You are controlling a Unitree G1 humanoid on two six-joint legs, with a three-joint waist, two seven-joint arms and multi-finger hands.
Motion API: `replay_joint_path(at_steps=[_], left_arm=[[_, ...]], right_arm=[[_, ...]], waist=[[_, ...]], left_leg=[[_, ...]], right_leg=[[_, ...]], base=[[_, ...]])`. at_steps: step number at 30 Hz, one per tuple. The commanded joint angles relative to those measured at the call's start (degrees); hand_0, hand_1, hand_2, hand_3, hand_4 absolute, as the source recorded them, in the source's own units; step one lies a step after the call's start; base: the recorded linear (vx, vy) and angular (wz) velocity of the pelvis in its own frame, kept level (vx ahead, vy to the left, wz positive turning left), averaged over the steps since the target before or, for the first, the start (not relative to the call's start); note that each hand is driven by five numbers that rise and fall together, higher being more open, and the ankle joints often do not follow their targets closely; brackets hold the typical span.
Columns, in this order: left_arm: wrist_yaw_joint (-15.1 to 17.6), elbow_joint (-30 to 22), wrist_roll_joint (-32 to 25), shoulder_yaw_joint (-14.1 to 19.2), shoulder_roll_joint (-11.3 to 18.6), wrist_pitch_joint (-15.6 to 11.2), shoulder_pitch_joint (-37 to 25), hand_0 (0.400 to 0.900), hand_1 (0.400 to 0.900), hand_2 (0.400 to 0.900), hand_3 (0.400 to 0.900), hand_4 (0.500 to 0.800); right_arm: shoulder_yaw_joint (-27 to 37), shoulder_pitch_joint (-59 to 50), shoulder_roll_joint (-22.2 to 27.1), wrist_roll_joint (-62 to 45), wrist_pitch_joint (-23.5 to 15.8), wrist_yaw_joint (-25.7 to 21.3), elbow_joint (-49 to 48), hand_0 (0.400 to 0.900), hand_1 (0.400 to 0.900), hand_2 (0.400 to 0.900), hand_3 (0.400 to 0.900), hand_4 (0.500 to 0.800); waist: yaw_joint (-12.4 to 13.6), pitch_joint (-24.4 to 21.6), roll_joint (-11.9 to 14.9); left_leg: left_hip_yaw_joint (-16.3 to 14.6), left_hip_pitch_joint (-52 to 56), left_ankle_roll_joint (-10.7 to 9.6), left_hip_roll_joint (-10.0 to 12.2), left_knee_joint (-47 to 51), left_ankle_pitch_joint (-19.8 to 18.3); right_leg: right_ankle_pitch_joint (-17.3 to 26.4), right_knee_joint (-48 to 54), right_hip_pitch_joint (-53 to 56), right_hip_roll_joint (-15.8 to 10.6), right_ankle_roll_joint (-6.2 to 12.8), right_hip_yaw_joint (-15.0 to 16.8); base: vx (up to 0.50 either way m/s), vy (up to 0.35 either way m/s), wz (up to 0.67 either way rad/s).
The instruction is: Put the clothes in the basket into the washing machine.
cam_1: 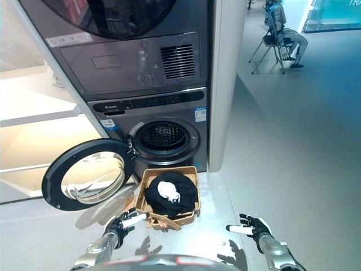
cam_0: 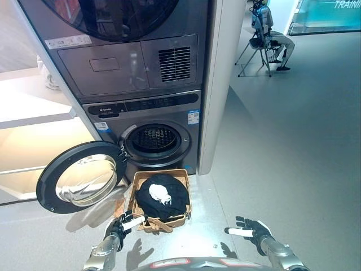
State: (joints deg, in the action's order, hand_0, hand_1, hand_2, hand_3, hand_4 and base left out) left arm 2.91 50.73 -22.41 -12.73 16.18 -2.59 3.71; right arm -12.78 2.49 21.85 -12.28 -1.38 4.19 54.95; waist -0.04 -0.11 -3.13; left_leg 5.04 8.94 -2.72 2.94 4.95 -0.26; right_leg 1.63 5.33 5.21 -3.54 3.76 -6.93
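Dark clothes (cam_0: 161, 196) fill the basket (cam_0: 184, 176) below the washing machine (cam_0: 158, 139) (door (cam_0: 82, 176) open). Left hand (cam_0: 119, 226) and right hand (cam_0: 252, 230) hover empty, fingers spread.

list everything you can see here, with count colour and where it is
washing machine: one, dark grey, centre, drum empty
door: one, black rim, swung open to the left
upper machine: one, grey, stacked on top
basket: one, tan wicker, on the floor before the drum
clothes: dark pile with a white piece on top, in the basket
shelf: one, pale, left
person: one, seated on a chair, far right
left hand: dark, white tips, by the basket's near-left corner
right hand: dark, lower right, open
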Motion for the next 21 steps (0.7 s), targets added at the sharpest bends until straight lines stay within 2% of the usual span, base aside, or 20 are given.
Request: replay_joint_path(at_steps=[1, 17, 21], left_arm=[[0.79, 2.95, 1.10, 0.54, 2.57, -2.96, -5.76, 0.900, 0.900, 0.900, 0.900, 0.800], [0.93, 3.12, 2.22, 0.47, 3.20, -3.43, -6.02, 0.900, 0.900, 0.900, 0.900, 0.800], [1.30, 3.43, 2.45, 0.69, 3.28, -3.68, -6.37, 0.900, 0.900, 0.900, 0.900, 0.800]], right_arm=[[-1.77, -2.47, -0.19, -1.25, -2.68, -0.40, -0.83, 0.900, 0.900, 0.900, 0.900, 0.800], [-1.95, -2.38, -0.81, -1.17, -2.76, -0.10, -0.68, 0.900, 0.900, 0.900, 0.900, 0.800], [-1.85, -2.96, -1.22, -1.25, -2.90, -0.29, -0.31, 0.900, 0.900, 0.900, 0.900, 0.800]], waist=[[0.52, -1.59, 3.84], [0.38, -1.10, 4.49], [0.51, -0.79, 4.86]], left_leg=[[-1.51, -2.32, -1.49, 0.86, -0.98, -0.72], [-1.69, -2.00, -0.83, 0.05, -0.61, -1.15], [-1.95, -2.55, -0.16, -1.03, -1.41, -1.80]], right_leg=[[1.47, -2.85, -0.52, -4.65, 4.60, -0.50], [1.44, -3.83, -0.98, -5.74, 5.34, 0.02], [1.78, -4.62, -1.57, -6.87, 5.99, 0.30]], base=[[0.00, 0.000, 0.00], [0.01, 0.022, -0.01], [0.01, 0.078, -0.03]])
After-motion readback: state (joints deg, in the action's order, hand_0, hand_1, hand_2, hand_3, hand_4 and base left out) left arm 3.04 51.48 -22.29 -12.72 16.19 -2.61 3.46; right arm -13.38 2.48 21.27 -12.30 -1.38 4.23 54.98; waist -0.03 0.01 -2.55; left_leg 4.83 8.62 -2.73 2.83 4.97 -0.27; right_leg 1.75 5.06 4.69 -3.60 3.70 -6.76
